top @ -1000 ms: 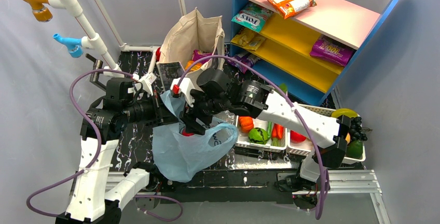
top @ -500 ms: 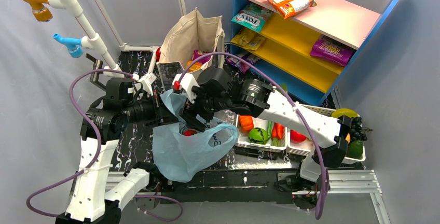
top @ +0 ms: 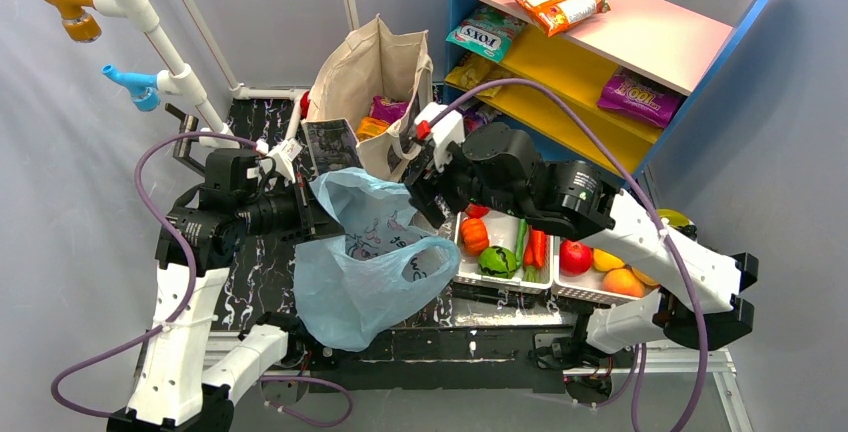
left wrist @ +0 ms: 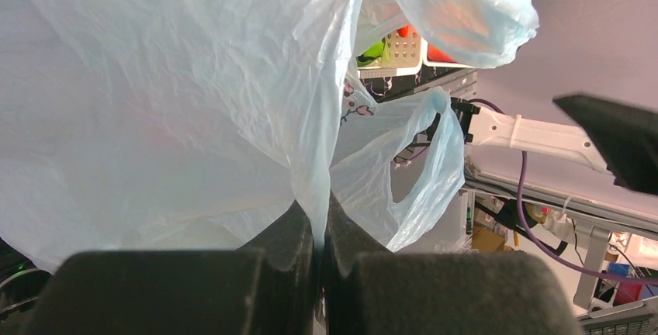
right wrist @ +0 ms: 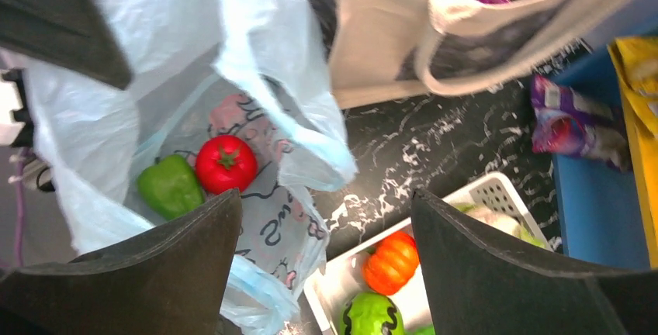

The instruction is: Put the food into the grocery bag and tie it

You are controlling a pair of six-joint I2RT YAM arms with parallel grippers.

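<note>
The light-blue grocery bag (top: 350,292) hangs open at the table's middle. My left gripper (top: 316,214) is shut on the bag's rim and holds it up; the wrist view shows the film pinched between the pads (left wrist: 320,230). My right gripper (top: 428,200) is open and empty, just right of the bag's mouth and above the black table. In its wrist view (right wrist: 326,195) a red tomato (right wrist: 225,163) and a green pepper (right wrist: 171,186) lie inside the bag (right wrist: 116,102). An orange pumpkin (right wrist: 392,261) and a green striped fruit (right wrist: 371,316) lie in a white basket.
White baskets (top: 505,287) at the front right hold the pumpkin (top: 474,237), a green fruit (top: 497,260), a red apple (top: 575,255) and peaches (top: 622,280). A beige tote (top: 370,77) stands behind the bag. A shelf (top: 600,62) with snack packets is at the back right.
My right gripper has come up out of the bag's mouth and moved right and back, open and empty. The red tomato stays in the bag. The left arm has held still.
</note>
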